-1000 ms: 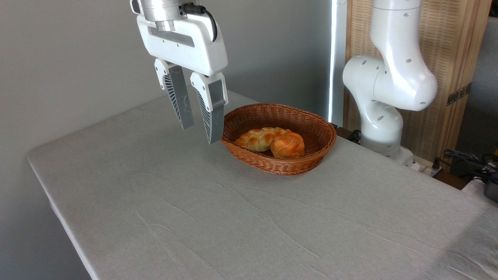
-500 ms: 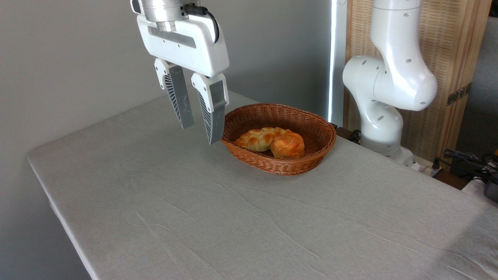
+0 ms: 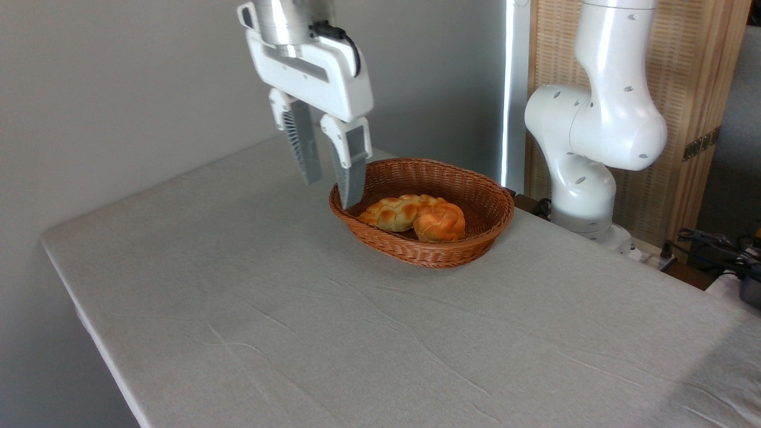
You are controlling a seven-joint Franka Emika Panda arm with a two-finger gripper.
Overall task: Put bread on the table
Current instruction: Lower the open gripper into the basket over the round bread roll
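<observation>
While the gripper hangs fully open and empty, the bread sits in the basket. It looks light and soft, best pinched gently across its rounded sides.

I lose the arm at the top edge, so its link to the pincer is out of frame. The pincer's right finger covers part of the basket rim at its left end. The bun hides the loaf's right end, and the near basket wall hides both undersides. The worktop is cut off at bottom and right. Cables at far right: too small to make out.
</observation>
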